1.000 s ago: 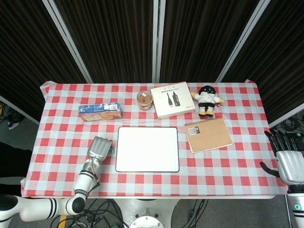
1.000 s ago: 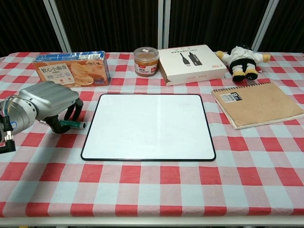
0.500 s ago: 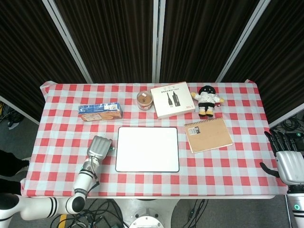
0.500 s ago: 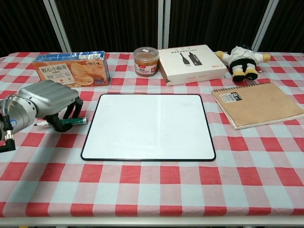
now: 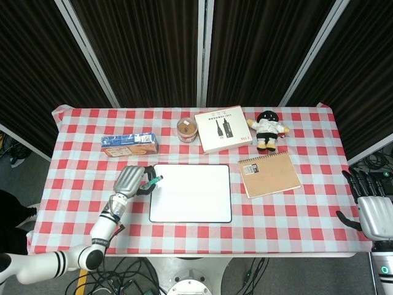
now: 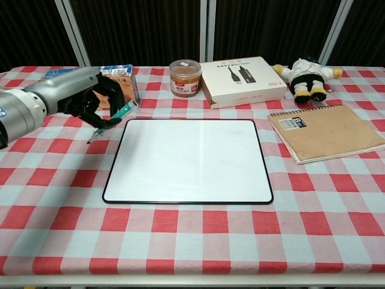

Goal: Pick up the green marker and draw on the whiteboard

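From the head view, my left hand (image 5: 130, 180) sits just off the left edge of the whiteboard (image 5: 191, 193), fingers curled round the green marker (image 5: 151, 182), which pokes out toward the board's far-left corner region. To do this step well I judge I should bring the pen over the white surface before lowering, keep it steep enough that the tip meets the board first, and press only lightly so the board does not slide on the checked tablecloth (image 5: 295, 203). My right hand (image 5: 371, 209) hangs off the table's right end, fingers spread, holding nothing.

In the chest view the left hand (image 6: 90, 96) is raised above the cloth in front of the biscuit box (image 6: 123, 81), forearm coming in low from the left, palm turned down. The green marker (image 6: 114, 119) is pinched in the fingers and slopes down and to the left, its lower end above a red square just beside the whiteboard (image 6: 189, 159), not yet over it. I cannot tell whether the cap is off
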`<control>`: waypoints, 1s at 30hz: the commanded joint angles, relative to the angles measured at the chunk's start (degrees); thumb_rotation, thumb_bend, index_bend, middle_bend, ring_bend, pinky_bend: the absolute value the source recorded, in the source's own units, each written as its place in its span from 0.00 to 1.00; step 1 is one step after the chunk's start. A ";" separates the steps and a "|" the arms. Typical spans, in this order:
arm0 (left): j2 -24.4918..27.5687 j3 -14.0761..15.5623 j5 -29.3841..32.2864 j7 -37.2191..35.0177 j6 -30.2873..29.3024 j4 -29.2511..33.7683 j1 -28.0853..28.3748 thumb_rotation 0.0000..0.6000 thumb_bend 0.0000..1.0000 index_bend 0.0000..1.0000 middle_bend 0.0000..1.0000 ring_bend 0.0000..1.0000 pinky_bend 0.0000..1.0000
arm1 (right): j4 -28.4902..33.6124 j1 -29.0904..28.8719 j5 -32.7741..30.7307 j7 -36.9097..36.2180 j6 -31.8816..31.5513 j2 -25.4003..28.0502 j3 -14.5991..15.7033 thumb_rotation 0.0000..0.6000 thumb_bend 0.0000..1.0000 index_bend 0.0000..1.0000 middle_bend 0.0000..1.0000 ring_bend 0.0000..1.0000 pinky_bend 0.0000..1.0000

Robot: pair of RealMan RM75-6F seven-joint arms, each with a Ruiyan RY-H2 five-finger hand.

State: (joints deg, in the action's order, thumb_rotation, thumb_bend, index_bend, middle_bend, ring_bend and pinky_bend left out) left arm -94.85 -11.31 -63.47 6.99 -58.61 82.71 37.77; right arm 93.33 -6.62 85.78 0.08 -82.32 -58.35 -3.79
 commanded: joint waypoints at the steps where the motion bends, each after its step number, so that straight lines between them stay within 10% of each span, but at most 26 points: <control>1: -4.66 -1.02 -14.10 -17.92 0.10 -9.15 0.82 1.00 0.46 0.56 0.58 0.80 0.92 | 0.21 -0.07 0.16 0.14 0.16 0.09 0.09 1.00 0.10 0.00 0.03 0.00 0.00; 30: -13.82 3.43 -20.71 -25.57 0.21 -29.05 5.57 1.00 0.46 0.56 0.58 0.80 0.91 | -0.49 -0.24 -0.67 -0.78 1.38 -0.39 0.22 1.00 0.10 0.00 0.03 0.00 0.00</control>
State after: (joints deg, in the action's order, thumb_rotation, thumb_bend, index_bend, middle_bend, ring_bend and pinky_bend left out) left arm -108.35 -7.98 -84.23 -17.96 -58.35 54.13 43.38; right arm 92.85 -6.87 85.12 -0.69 -80.94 -58.75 -3.57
